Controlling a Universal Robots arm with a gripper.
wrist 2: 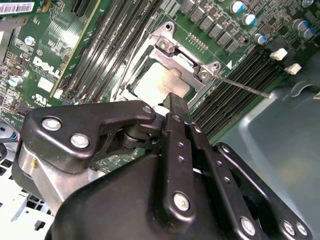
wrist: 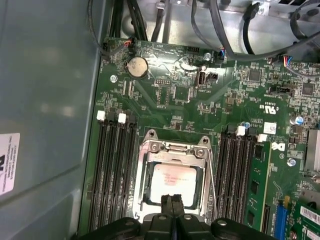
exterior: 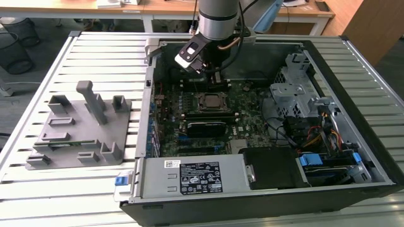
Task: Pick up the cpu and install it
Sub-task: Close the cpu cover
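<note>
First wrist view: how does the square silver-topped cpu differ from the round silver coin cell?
The square silver-topped cpu is clearly bigger than the round silver coin cell, a small disc. The cpu lies inside the metal socket frame; the coin cell sits near the board's edge. The shut gripper hangs over the cpu, not the coin cell. Both lie flat on the green motherboard.

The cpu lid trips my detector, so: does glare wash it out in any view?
Second wrist view: the square, silver-topped cpu glares near-white, print lost. First wrist view: the cpu is pale, faint print shows. Exterior view: dull grey, no glare.
</note>
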